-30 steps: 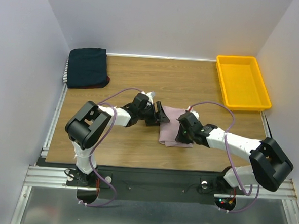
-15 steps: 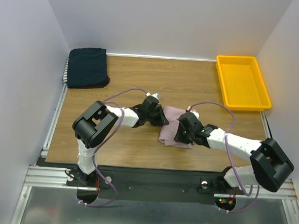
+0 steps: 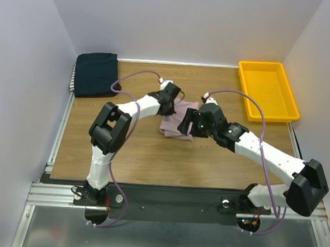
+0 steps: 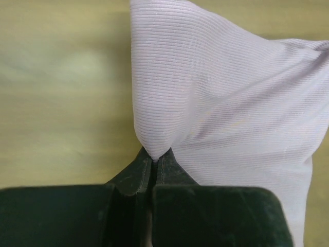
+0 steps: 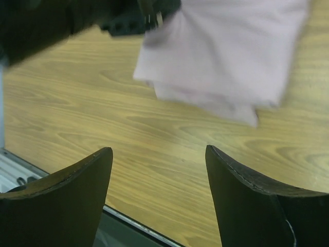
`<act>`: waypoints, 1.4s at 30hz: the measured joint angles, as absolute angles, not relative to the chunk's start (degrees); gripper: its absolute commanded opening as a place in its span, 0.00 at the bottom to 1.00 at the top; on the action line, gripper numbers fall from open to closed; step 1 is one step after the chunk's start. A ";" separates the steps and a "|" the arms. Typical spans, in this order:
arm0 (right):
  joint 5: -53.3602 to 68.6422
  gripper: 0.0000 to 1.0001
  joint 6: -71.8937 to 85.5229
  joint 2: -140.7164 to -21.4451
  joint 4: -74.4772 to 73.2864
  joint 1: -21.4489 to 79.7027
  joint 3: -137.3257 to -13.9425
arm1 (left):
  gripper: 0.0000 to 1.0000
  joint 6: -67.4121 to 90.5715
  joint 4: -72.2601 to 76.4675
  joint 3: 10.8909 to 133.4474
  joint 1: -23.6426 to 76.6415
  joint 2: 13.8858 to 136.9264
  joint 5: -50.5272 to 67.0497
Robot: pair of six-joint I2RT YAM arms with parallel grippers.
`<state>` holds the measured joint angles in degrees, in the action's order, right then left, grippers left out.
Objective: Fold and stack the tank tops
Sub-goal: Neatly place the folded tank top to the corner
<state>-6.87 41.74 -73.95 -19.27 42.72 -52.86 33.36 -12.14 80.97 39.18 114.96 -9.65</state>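
A folded pale pink tank top (image 3: pixel 175 126) lies mid-table and fills much of the left wrist view (image 4: pixel 221 103). My left gripper (image 3: pixel 175 105) is shut on its left edge, with a tuft of pink cloth pinched between the tips (image 4: pixel 154 157). My right gripper (image 3: pixel 186 125) hovers at the top's right side, open and empty (image 5: pixel 158 152). In the right wrist view the pink top (image 5: pixel 226 51) lies ahead of the fingers. The other folded tank tops (image 3: pixel 96 74) sit stacked in the back left corner, dark navy uppermost, with a striped edge showing at the left.
A yellow plastic tray (image 3: pixel 268 90) stands at the back right. White walls close in the table on three sides. A metal rail (image 3: pixel 61 128) runs along the table's left edge. Both arms' purple cables arch over the middle.
My left gripper closed on the pink top's edge and dragged it toward the back left. My right gripper opened, let go of the cloth and rose.
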 measured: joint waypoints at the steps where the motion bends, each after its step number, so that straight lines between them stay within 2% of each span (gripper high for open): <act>1: -6.74 0.79 41.10 -73.95 -19.25 42.72 -54.50 | 0.00 32.38 -13.98 83.31 37.63 115.87 -10.90; 9: -5.52 0.78 38.24 -74.26 -21.04 42.72 -56.25 | 0.00 23.07 -25.71 104.84 24.53 127.55 -23.46; 18: -4.47 0.78 35.81 -77.89 -22.13 42.72 -57.36 | 0.00 14.33 -32.84 129.29 15.55 139.61 -29.87; 42: -2.96 0.75 33.74 -86.72 -22.48 42.35 -62.72 | 0.00 2.15 -32.40 140.51 7.01 140.88 -26.52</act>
<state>-2.96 33.74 -86.72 -22.48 42.35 -62.72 2.15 -32.40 140.51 7.01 140.88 -26.52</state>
